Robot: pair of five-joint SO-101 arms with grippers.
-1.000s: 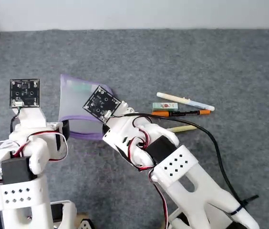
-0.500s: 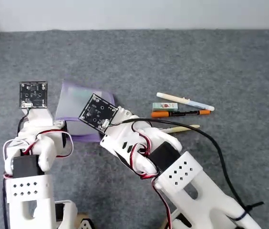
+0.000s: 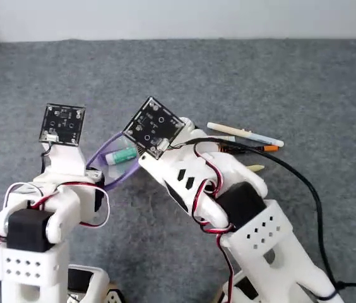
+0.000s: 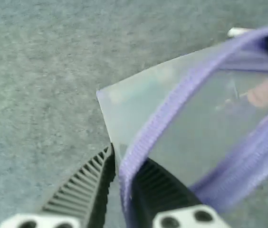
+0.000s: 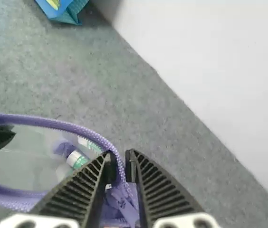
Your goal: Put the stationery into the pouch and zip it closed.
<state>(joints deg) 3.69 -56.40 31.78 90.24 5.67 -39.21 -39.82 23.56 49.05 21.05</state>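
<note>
- Left arm (image 3: 39, 214) comes up from 7 o'clock in the high view, with its wrist pitched down over the 9 o'clock end of the pouch (image 3: 105, 158).
- Left gripper (image 4: 117, 159): fingers clamped on the pouch's purple zip edge, near a corner.
- Right arm (image 3: 228, 196) runs diagonally in from 5 o'clock toward 11, with its wrist over the pouch's 3 o'clock end.
- Right gripper (image 5: 119, 159): fingers pinched tight on the purple zip tape.
- Pouch sits at 9 o'clock of table centre, strung between both grippers. Its mouth gapes, with a green-and-white item (image 3: 122, 154) inside.
- White pen (image 3: 244, 134) and orange pen (image 3: 257, 149) lie on the carpet (image 3: 260, 76) at 3 o'clock of the right wrist. The black cable (image 3: 304, 189) runs close along the orange one.
- Open carpet from 10 through 2 o'clock, up to the wall (image 3: 178, 19).
</note>
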